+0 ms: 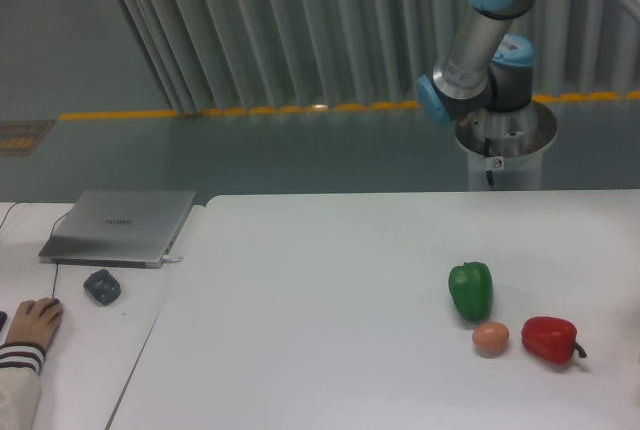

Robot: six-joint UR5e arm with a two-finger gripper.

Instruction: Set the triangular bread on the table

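Observation:
The triangular bread is out of view. The white table (pixel 330 300) fills the lower middle and right of the picture. Only the arm's grey and blue joints (pixel 480 50) show at the upper right, above the table's far edge; the arm runs off the right edge of the picture and the gripper itself is out of view.
A green pepper (pixel 471 290), a small round orange-pink fruit (pixel 490 338) and a red pepper (pixel 551 340) lie together at the table's right front. On the narrower desk to the left are a closed laptop (pixel 120 226), a mouse (pixel 102 286) and a person's hand (pixel 30 325).

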